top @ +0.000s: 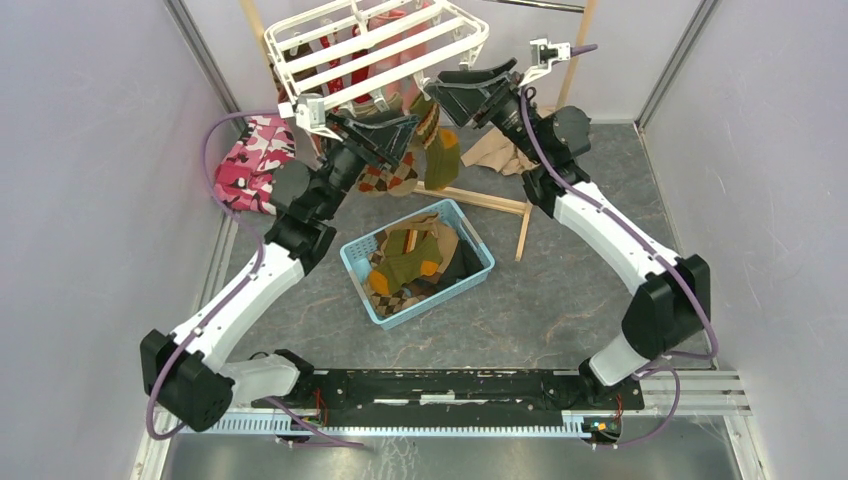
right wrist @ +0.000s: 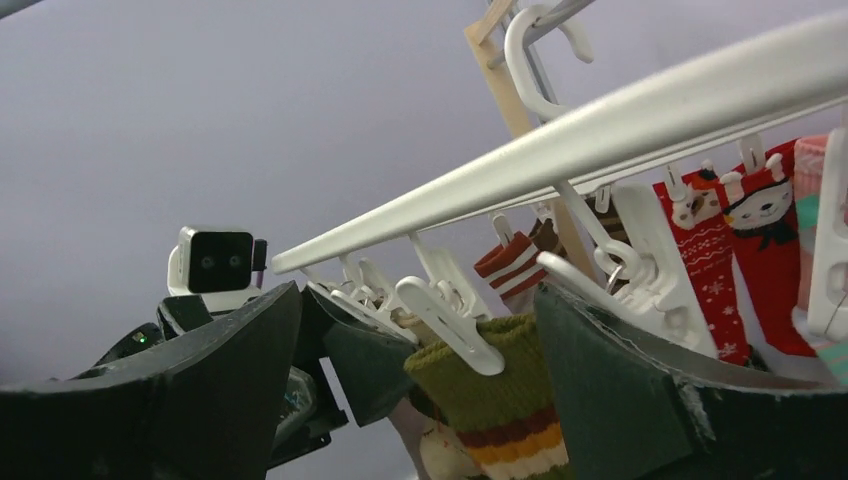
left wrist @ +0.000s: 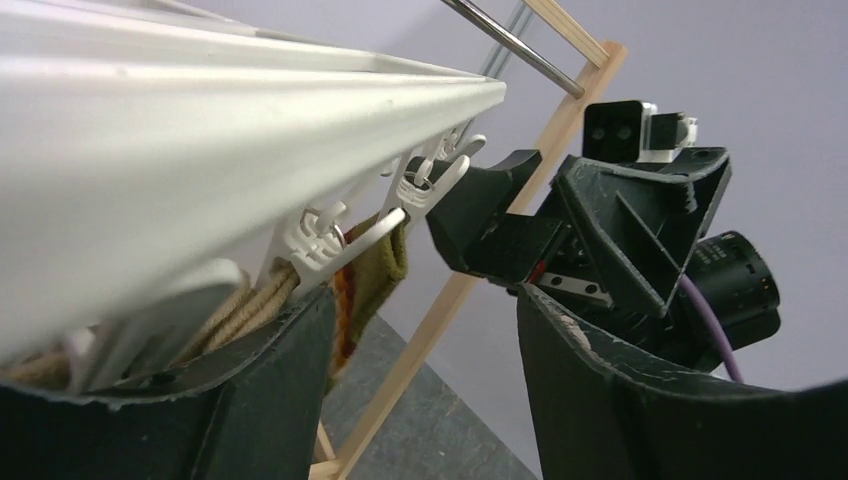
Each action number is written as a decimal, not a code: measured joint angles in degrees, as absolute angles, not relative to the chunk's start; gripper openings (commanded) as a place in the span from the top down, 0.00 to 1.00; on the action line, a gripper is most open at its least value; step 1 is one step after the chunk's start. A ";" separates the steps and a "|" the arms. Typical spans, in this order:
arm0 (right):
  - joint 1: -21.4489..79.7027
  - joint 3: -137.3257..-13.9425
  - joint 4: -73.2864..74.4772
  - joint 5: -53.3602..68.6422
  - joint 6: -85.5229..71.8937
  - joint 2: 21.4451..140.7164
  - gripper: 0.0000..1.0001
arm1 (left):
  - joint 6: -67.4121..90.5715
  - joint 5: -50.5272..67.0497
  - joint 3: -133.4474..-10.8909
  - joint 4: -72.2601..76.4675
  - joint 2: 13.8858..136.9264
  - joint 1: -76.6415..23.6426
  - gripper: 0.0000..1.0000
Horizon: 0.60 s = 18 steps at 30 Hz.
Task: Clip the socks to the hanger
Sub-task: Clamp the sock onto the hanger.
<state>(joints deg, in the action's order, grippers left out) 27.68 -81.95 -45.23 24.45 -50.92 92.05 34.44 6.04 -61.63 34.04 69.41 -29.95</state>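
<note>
Here the left gripper (left wrist: 425, 295) and right gripper (right wrist: 415, 300) are gaping open under the hanger (right wrist: 600, 125), an olive sock (right wrist: 480, 390) dangling between the right one's fingers.

Olive sock (left wrist: 385, 265) hangs under the hanger (left wrist: 200, 120); left claw (left wrist: 425, 335) agape.

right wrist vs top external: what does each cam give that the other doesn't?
Only right wrist: the cartoon faces on the red patterned socks. Only top external: the light blue plastic basket of unclipped socks, and the pink camouflage garment. Both: the white plastic hanger frame with the olive sock hanging.
</note>
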 measured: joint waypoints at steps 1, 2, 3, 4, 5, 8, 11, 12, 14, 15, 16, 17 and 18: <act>27.68 -81.36 -44.60 24.45 -49.93 90.91 0.05 | 34.13 6.00 -61.04 32.80 67.96 -29.95 0.22; 27.66 -80.77 -43.97 24.38 -49.04 89.86 0.04 | 33.69 6.02 -60.66 32.05 66.96 -29.95 0.19; 27.62 -79.92 -43.24 24.36 -48.01 88.53 0.03 | 32.97 6.02 -60.20 30.96 65.69 -29.95 0.17; 27.62 -79.15 -42.59 24.34 -47.20 87.39 0.03 | 32.34 6.07 -59.90 29.93 64.62 -29.95 0.14; 27.62 -78.37 -42.04 24.32 -46.44 86.32 0.02 | 31.57 6.13 -59.57 28.80 63.31 -29.95 0.12; 27.57 -76.07 -40.18 24.23 -43.83 83.33 0.02 | 29.74 6.81 -59.00 25.10 59.64 -29.95 0.06; 27.57 -73.58 -37.54 24.29 -40.97 80.71 0.02 | 28.80 8.47 -58.67 20.21 55.61 -29.95 0.00; 27.57 -72.64 -36.42 24.36 -39.83 79.77 0.02 | 28.58 9.26 -58.63 18.35 54.22 -29.95 0.00; 27.57 -70.94 -34.02 24.53 -37.47 77.89 0.02 | 28.27 10.22 -57.95 15.51 51.70 -29.95 0.00; 27.57 -69.97 -32.42 24.64 -35.99 76.66 0.02 | 28.25 10.70 -57.06 14.06 50.06 -29.95 0.00; 27.57 -69.19 -31.07 24.84 -34.68 75.59 0.02 | 28.27 11.20 -55.72 12.49 48.12 -29.95 0.00; 27.57 -68.36 -29.54 24.99 -33.08 74.30 0.02 | 28.34 11.53 -54.35 11.40 46.46 -29.95 0.00; 27.57 -67.57 -28.05 25.10 -31.62 73.01 0.02 | 28.42 11.84 -52.99 10.44 44.93 -29.95 0.00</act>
<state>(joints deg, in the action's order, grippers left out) 27.57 -67.57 -28.05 25.10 -31.62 73.01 28.42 11.84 -52.99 10.44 44.93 -29.95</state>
